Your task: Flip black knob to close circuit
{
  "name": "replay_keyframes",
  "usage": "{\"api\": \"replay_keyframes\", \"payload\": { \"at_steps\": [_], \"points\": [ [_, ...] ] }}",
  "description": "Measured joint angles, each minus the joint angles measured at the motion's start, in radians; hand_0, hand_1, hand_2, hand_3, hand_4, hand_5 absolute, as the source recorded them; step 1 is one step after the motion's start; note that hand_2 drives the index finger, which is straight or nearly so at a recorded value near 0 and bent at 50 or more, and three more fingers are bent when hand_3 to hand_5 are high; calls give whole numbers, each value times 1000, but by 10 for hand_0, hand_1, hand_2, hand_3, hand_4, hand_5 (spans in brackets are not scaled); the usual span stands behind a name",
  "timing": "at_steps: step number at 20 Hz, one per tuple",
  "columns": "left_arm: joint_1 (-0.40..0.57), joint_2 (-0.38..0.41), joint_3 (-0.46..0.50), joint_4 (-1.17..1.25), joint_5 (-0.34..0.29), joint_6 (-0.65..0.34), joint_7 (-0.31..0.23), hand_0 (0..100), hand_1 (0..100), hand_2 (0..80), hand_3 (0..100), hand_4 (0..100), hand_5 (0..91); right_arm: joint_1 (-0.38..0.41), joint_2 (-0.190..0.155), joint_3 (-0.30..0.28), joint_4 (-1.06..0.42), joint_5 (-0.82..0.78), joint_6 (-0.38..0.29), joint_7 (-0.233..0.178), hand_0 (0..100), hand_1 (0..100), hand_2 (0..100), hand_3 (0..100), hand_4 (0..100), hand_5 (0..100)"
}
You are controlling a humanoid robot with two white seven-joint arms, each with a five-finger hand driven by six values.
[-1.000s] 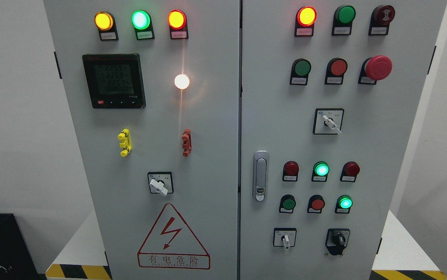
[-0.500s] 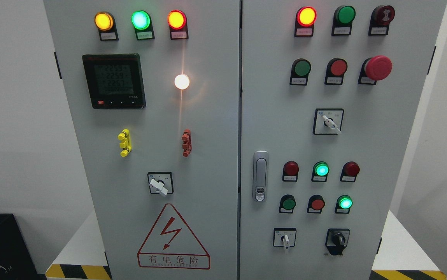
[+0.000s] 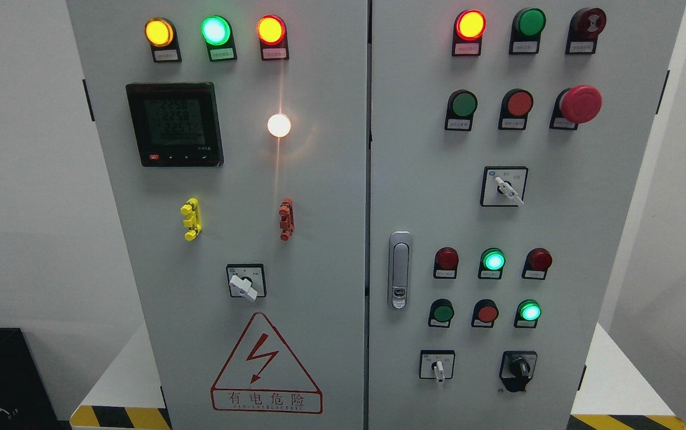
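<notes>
Still at the start: no robot hand visible, black knob untouched, right of white switch; next, reach and turn.

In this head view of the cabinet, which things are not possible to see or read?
- Both robot hands: outside the head view.
- Labels under the indicator lamps: print too small.
- Black knob: its position marks too small to read.
- Meter digits: blurred.
- Cabinet top and base: cut by the frame edges.
</notes>
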Motion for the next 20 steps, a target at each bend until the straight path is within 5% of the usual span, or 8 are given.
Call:
{"api": "replay_keyframes", "payload": {
  "at_steps": [15, 20],
  "points": [
    [0, 0, 0, 0, 0, 0, 0, 120, 556, 0, 0, 0, 0, -2, 1, 14, -305, 289, -14, -39, 0, 69, 841, 979, 860, 921],
    [0, 0, 0, 0, 0, 0, 0, 120, 556, 0, 0, 0, 0, -10, 1, 15, -381, 395, 52, -39, 0, 17, 844, 986, 870, 933]
  ]
}}
